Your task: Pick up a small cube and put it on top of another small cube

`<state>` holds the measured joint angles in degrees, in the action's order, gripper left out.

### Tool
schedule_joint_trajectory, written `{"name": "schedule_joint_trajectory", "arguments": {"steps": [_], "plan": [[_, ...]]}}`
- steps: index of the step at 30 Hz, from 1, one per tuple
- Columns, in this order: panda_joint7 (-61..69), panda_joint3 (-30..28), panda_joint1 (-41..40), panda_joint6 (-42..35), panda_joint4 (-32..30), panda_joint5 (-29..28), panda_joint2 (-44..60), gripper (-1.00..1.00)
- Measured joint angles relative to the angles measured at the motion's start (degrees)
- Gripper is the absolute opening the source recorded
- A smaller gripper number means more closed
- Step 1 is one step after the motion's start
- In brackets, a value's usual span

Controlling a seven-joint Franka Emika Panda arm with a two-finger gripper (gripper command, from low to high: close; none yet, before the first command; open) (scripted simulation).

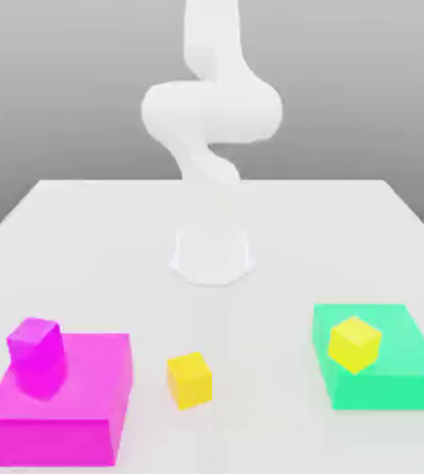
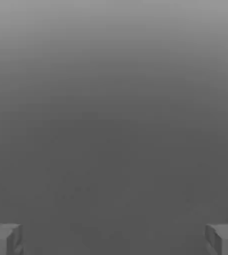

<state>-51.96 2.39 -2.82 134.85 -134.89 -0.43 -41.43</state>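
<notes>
- Gripper point(image 2: 114, 241) apart, empty.
- Yellow cube point(image 1: 190, 380) on desk, btwn magenta block point(image 1: 77, 428) & green block.
- Yellow cube point(image 1: 355, 344) on green block point(image 1: 386, 391); off-centre release might topple stack.

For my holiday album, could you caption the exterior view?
A white robot arm beyond a magenta block, a green block and three small cubes, one between the blocks.

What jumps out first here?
Probably the loud magenta block at the exterior view's left, with a small magenta cube on it. Opposite, a green block carries a yellow cube. Between them sits an orange-yellow cube.
</notes>
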Motion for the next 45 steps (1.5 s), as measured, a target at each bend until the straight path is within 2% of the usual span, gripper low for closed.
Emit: {"name": "schedule_joint_trajectory", "arguments": {"steps": [8, 17, 22, 26, 31, 32, 39, 45], "plan": [[-22.16, 7.26, -9.18, 10.90, -10.84, -1.91, 16.11, 0.00], [-45.41, 10.98, -15.57, 22.67, -22.58, -3.16, 33.34, 0.00], [-54.11, 10.83, -15.97, 29.12, -27.74, -0.75, 42.02, 0.00], [-57.97, 8.64, -14.80, 33.89, -27.08, -4.62, 47.98, 0.00], [-61.72, 2.02, -9.45, 40.00, -25.81, -9.70, 55.55, 0.00], [-62.02, 0.93, -8.49, 40.94, -25.65, -10.16, 56.69, -1.00], [-62.12, 0.81, -8.38, 41.15, -25.63, -10.27, 56.80, -1.00], [-57.65, 6.31, -12.29, 34.65, -26.99, -4.06, 48.70, -1.00]]}}
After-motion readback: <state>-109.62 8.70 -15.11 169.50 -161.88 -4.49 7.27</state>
